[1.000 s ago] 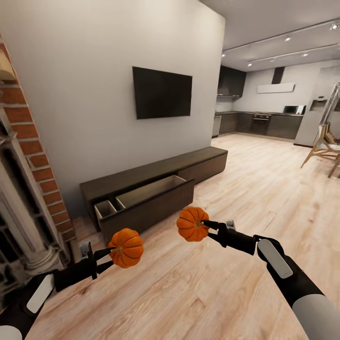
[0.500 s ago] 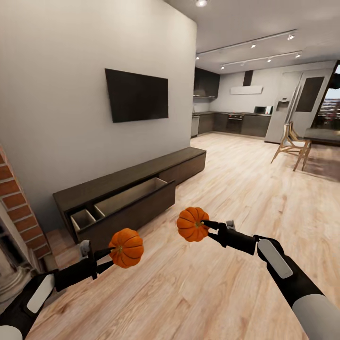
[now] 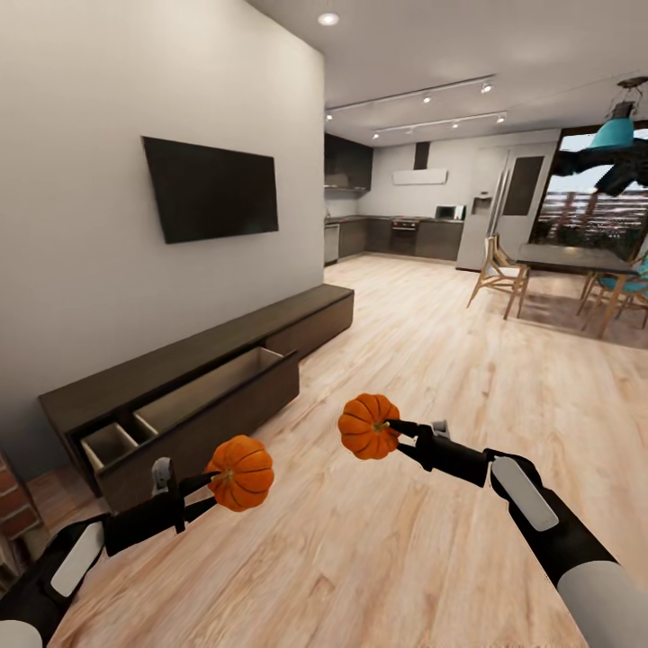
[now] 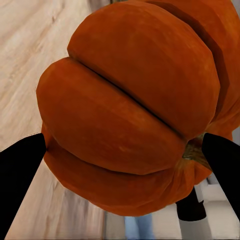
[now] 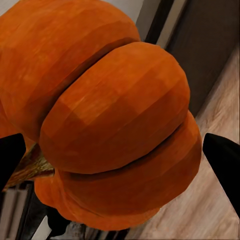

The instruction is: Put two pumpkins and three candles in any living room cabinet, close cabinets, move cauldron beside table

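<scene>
- each pumpkin is carried in the air: left pumpkin (image 3: 239, 472) clamped in the left gripper (image 3: 209, 486), right pumpkin (image 3: 368, 427) in the right gripper (image 3: 393, 427).
- the cabinet's open drawer (image 3: 193, 400) lies ahead-left, nearer the left arm.

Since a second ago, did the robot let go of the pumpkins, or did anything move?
Only the camera turned right: the open cabinet slid left in view and the dining area appeared. Left gripper and right gripper kept holding their pumpkins in the same poses.
</scene>
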### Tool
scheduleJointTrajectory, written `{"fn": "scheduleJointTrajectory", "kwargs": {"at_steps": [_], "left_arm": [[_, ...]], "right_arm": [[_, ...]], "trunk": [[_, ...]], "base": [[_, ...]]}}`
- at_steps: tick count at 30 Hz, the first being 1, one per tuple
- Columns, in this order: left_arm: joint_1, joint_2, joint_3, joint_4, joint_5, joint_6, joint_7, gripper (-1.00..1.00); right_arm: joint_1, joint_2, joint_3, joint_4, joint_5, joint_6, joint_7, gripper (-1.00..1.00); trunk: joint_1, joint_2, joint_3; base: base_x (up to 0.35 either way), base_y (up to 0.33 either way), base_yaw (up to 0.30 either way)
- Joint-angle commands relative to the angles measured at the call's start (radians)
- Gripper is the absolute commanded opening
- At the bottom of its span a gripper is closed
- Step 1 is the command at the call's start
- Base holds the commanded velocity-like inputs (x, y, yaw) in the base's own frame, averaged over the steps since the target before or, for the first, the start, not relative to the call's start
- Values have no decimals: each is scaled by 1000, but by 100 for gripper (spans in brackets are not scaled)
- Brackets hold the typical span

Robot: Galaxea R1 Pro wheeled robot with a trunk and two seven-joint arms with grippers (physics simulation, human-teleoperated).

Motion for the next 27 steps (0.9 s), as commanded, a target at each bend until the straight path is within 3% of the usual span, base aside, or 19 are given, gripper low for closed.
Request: {"fn": "scheduleJointTrajectory", "kwargs": {"at_steps": [1,9,12,16,19,22,24,27], "left_arm": [[-1,0,2,-1,9,10,-3,-100],[-2,-4,1,-1,-7,8,21,-100],[-4,-9,1,-1,-8,5,109,-100],[-4,-19,2,-6,-8,-16,287,-100],[-4,-42,1,-20,-8,-66,429,-100],[-4,-82,-9,-22,-10,-109,585,-100],[-4,-111,-41,-16,-10,-184,721,-100],[-4,-121,-117,11,-5,-301,833,-100]], "right_arm": [[-1,-1,2,0,-10,-1,2,-100],[-1,-2,2,8,-9,-26,-2,-100],[-1,-1,2,13,-7,-29,-8,-100],[-1,-2,2,16,-1,-29,-11,-100],[-1,-6,4,41,22,-48,-13,-100],[-1,-4,5,104,64,-91,-11,-100],[0,-2,7,188,109,-123,-9,-100],[1,-1,9,247,188,-227,-11,-100]], "trunk": [[-4,7,3],[-35,63,34],[-46,84,45],[-62,112,61],[-73,133,72],[-85,154,84],[-92,168,93],[-104,189,105]], "base": [[0,0,-289],[0,0,-289],[0,0,-289],[0,0,-288],[0,0,-284],[0,0,-266],[0,0,-252],[0,0,-248]]}}
